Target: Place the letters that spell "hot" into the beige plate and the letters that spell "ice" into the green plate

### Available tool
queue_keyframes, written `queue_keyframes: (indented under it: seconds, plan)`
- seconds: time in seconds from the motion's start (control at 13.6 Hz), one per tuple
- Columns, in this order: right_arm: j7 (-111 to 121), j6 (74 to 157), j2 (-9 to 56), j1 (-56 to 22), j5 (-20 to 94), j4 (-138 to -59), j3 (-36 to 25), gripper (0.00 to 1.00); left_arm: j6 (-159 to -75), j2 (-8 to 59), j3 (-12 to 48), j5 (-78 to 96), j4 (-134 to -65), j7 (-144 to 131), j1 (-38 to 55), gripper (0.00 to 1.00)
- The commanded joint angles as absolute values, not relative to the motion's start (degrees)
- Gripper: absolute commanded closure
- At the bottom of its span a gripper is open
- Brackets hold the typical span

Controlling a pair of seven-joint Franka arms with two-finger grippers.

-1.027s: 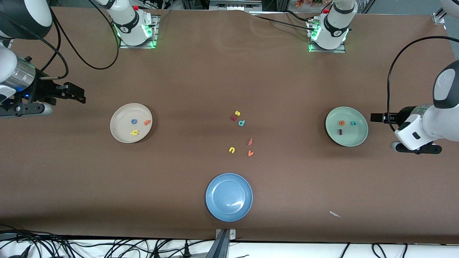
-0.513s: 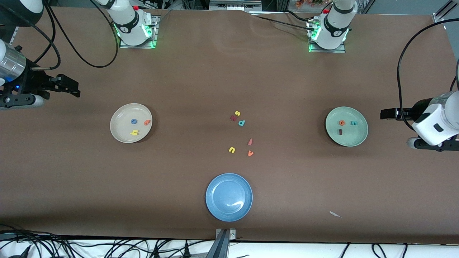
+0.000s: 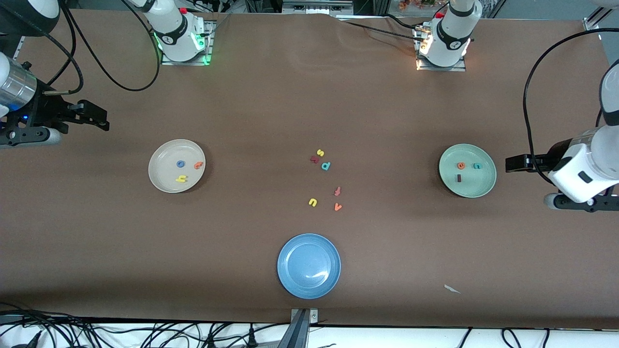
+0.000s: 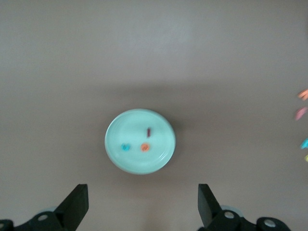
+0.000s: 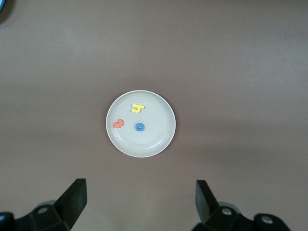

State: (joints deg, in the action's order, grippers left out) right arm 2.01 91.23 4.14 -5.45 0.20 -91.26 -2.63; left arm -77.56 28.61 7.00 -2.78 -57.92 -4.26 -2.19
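- Left wrist view: blurred throughout; small foam letters [image 4: 302,127] at one edge show only as coloured smears, shapes unreadable.
- Right wrist view: round blue plate [image 5: 1,5] cut off at a corner, only a sliver visible.
- Front view: both white robot arms run off the frame's sides.

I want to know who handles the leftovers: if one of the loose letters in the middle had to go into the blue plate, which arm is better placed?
Neither clearly. The open left gripper hangs by the green plate; the open right gripper hangs near the beige plate. The loose letters lie about midway between them.
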Motion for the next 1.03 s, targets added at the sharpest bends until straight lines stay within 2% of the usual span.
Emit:
queue_keyframes:
  seconds: [0.0,0.22,0.95]
  plan:
    - [2.9,89.65,3.96,-6.33,-2.53,-90.09,-3.08,0.0,-80.68,25.67,-1.56,4.02,-59.32,-2.29,1.75,0.01]
    - [3.08,88.86,4.83,-6.33,-2.81,-88.86,-2.9,0.0,-88.13,22.95,-1.41,4.31,-65.81,-2.29,0.97,0.01]
    - [2.99,88.77,4.92,-6.5,-1.93,-88.68,-2.81,0.0,-88.07,23.38,-1.41,3.6,-66.18,4.92,1.23,0.0]
